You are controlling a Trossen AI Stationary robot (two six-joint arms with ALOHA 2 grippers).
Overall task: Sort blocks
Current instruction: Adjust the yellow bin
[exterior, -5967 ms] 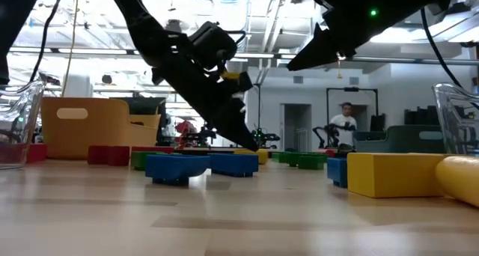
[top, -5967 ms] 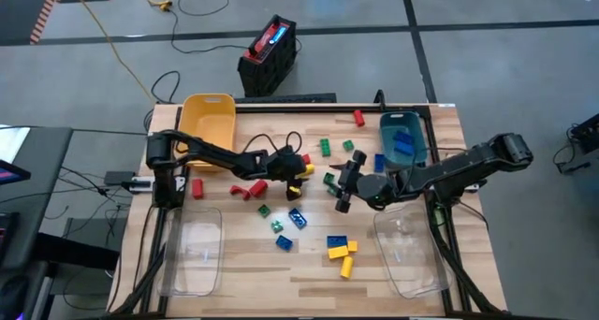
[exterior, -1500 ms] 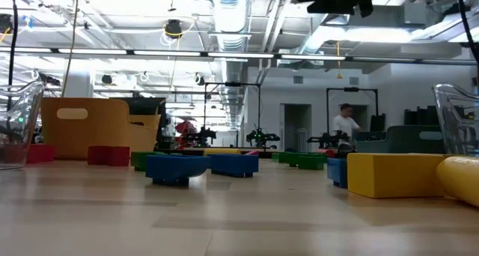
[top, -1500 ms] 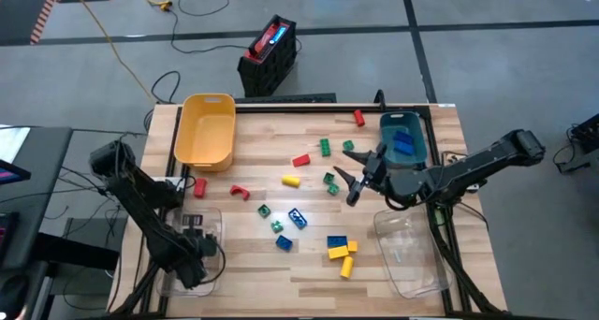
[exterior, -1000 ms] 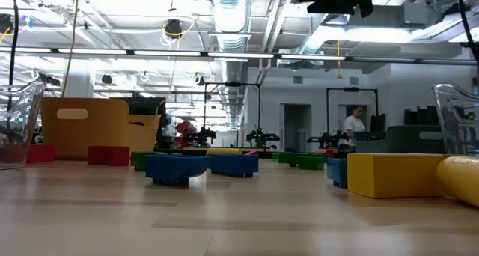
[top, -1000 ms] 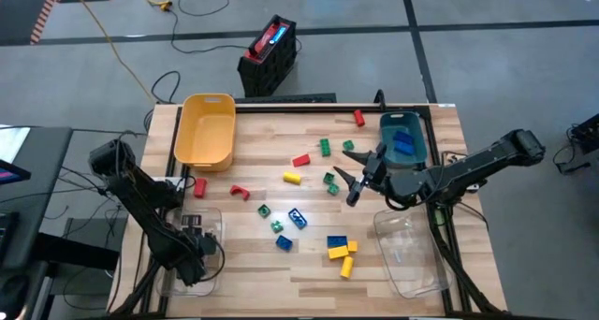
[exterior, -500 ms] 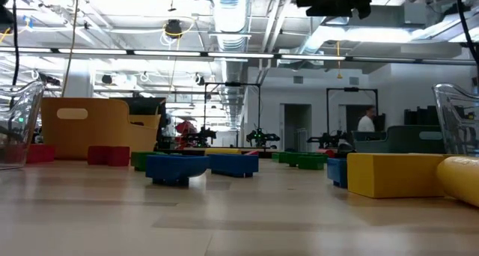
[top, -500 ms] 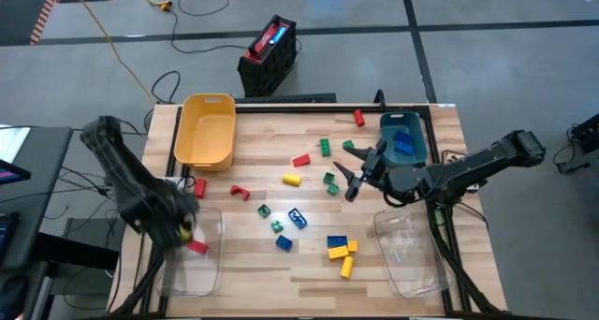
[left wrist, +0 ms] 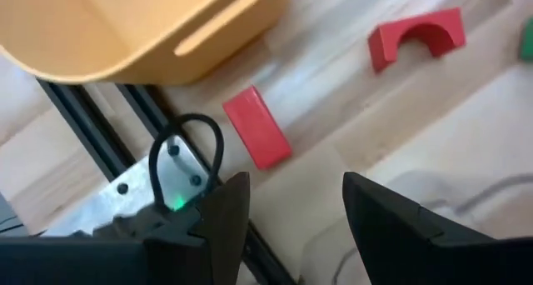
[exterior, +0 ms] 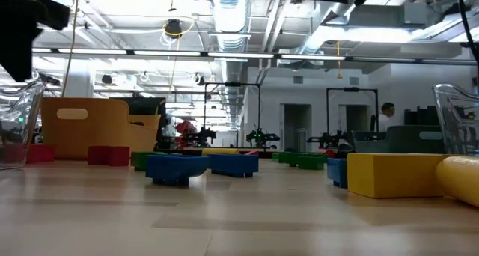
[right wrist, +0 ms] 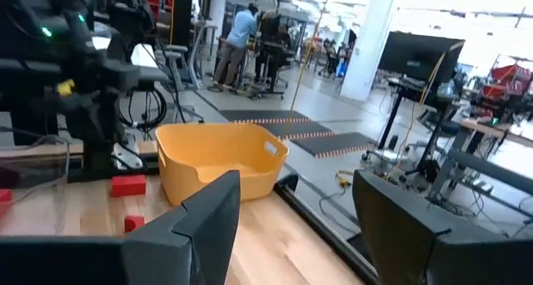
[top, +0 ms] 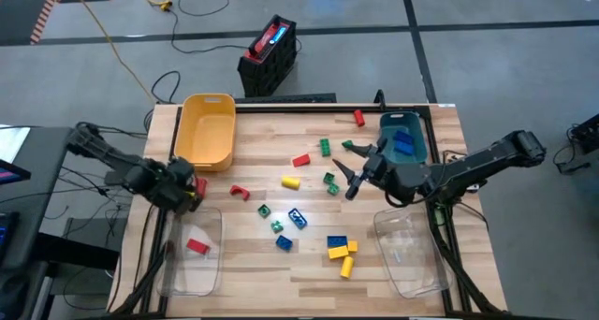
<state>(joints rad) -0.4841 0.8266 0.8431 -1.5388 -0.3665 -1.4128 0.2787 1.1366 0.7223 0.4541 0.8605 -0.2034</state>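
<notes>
Small studded blocks in red, yellow, green and blue (top: 297, 218) lie scattered on the wooden table. One red block (top: 197, 246) lies in the clear left bin (top: 192, 264). My left gripper (top: 187, 191) (left wrist: 296, 185) is open and holds nothing. It hovers at the table's left edge between the yellow bin (top: 206, 131) and the clear bin, above a red block (left wrist: 256, 137) and near a red arch (left wrist: 416, 37). My right gripper (top: 344, 180) (right wrist: 296, 185) is open and empty, raised over the table's middle right near green blocks (top: 330, 181).
The teal bin (top: 402, 138) at the far right holds blue blocks. A second clear bin (top: 409, 254) sits at the near right. A blue and yellow cluster (top: 339, 248) lies near the front middle. Black frame rails run along both table sides.
My left gripper has risen and moved from the table's middle to its left edge, stopping beside the yellow bin. A red block now lies in the clear bin. My right gripper has risen in place.
</notes>
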